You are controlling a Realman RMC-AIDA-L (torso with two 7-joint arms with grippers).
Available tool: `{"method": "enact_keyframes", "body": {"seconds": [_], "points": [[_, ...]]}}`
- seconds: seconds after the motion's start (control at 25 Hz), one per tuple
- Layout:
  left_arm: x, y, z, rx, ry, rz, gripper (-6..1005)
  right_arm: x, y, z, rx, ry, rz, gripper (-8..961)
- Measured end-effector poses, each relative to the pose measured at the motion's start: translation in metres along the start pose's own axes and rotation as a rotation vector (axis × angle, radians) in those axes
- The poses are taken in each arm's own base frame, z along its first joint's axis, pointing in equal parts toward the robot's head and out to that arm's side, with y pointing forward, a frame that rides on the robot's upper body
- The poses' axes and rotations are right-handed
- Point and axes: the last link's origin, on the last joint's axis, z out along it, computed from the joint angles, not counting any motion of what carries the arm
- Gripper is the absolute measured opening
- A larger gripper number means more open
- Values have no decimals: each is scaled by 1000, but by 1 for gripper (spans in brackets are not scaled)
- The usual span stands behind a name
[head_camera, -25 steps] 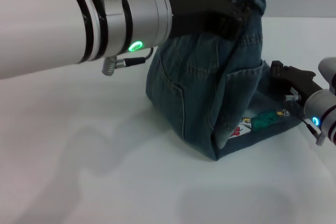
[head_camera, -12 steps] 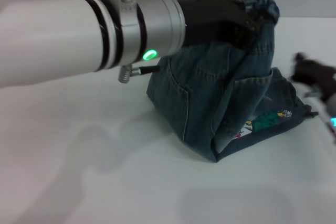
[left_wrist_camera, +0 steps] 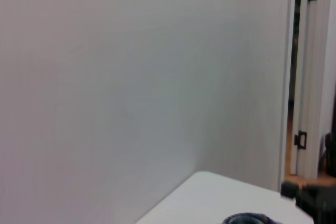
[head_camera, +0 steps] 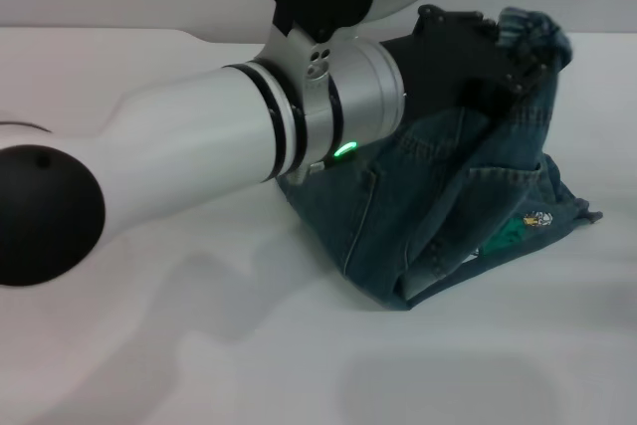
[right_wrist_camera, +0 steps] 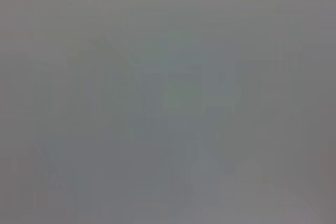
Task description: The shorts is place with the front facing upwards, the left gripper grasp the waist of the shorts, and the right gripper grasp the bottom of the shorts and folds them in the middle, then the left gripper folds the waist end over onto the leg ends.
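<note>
On the plain white surface (head_camera: 199, 365), against a pale wall, your left hand (head_camera: 518, 72), a black pronged claw, is clenched on the ruched waist (head_camera: 537, 32) of the blue-green denim shorts (head_camera: 438, 206), holding it aloft so the cloth drapes below the hand, ready to fold towards the leg ends. The right hand is out of view.

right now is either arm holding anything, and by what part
The left end effector holds the shorts by the waist, lifted above the table. The right end effector is out of view.
</note>
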Motion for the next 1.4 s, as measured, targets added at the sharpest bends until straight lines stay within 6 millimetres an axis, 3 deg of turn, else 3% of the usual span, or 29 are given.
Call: {"method": "enact_keyframes", "body": {"seconds": [0.24,0.64,0.76,0.92,1.16,1.4], "points": [[1,-2,0,15,17,27,312,9,10,-4,-35,49,0,-2],[1,-2,-4,29,35,11,776,2,21,-2,-67,28,17,-2],[2,-3,-13,47,56,-2,805,0,20,-4,-65,21,21,-1],[-1,-19,-34,178,137,-5,844,-6,17,-11,-59,-20,14,-1],[-29,-48,-57,408,197,-10,855,-18,10,-19,-45,-95,-15,-1],[-58,-56,-65,515,200,-35,850,-14,12,-24,-56,-117,-65,-1]]}}
